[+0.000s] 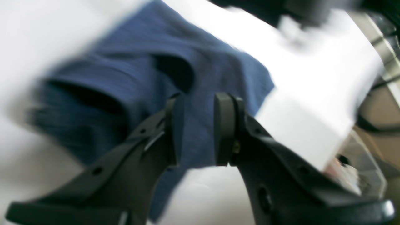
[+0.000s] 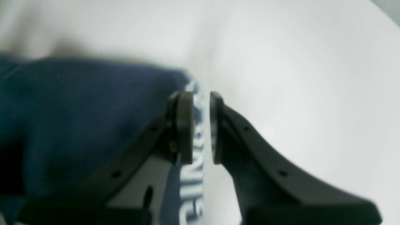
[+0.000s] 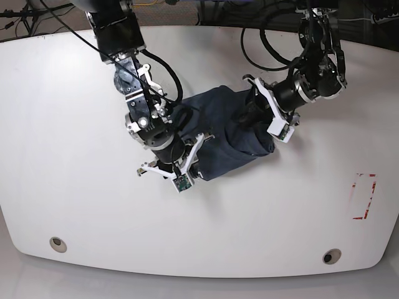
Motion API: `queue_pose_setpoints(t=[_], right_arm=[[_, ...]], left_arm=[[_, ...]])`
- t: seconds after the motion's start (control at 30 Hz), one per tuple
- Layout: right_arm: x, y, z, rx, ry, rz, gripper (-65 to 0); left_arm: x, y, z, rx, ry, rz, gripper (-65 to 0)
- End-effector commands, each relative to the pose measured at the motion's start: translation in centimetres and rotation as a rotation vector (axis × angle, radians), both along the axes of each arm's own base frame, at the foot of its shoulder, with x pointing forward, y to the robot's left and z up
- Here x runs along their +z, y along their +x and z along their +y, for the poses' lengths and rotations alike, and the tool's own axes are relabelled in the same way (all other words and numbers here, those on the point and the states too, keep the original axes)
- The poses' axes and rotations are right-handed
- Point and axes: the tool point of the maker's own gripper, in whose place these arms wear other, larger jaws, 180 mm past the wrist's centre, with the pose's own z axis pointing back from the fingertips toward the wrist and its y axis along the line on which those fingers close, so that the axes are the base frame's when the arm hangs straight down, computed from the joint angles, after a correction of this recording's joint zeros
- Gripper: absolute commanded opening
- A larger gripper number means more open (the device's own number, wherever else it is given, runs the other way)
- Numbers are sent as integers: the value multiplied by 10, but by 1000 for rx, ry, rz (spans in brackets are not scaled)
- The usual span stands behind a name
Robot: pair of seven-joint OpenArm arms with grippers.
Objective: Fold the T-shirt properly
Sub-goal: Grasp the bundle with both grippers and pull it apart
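The T-shirt [image 3: 227, 132] is dark navy and lies bunched at the middle of the white table [image 3: 75, 137]. My left gripper [image 1: 199, 128] comes at it from the far right and is closing above the T-shirt [image 1: 200, 72]; the gap between its pads is empty. In the base view the left gripper [image 3: 251, 112] is at the shirt's right end. My right gripper [image 2: 197, 128] is shut on the edge of the T-shirt [image 2: 78, 109] that bears white lettering [image 2: 191, 184]. From the base camera, the right gripper [image 3: 198, 151] sits at the shirt's near left corner.
A red rectangle mark [image 3: 365, 196] is on the table at the right. Two round holes [image 3: 57, 243] [image 3: 330, 256] sit near the front edge. Black cables [image 3: 268, 37] hang over the table's back, behind the arms.
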Motion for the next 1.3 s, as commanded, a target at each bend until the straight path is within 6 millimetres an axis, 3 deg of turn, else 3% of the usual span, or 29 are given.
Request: queue_pose_setpoints(t=[0.0,0.17,0.4,0.53,0.67,0.83,1.1,1.27], right_arm=[[14,17,19,43,60,-82,-568],[-11,27,26,66,62,-85,-566],[-46,32,13,44,50,-47,-568],[-60,24,-8,29,24,-34,-568],[-68,14,-20,24,4,-20,-569],[-72,2,-50,-53,17,-10,-568],[-74,-30,-80,-142,21,36,-564],[-69,-53,-78,-157,40,52,-566]], left_arm=[[10,-5,-18,-43,-48,-26,-511],[3,-13,-32,-82,-48,6,-511],[-31,0,-23,-43,15,99,-511],[-55,13,-10,-33,74,150,-511],[-68,29,2,-23,110,178,-511],[-81,50,20,-5,173,204,-511],[-71,91,37,20,218,180,-511],[-49,118,42,30,224,123,-511]])
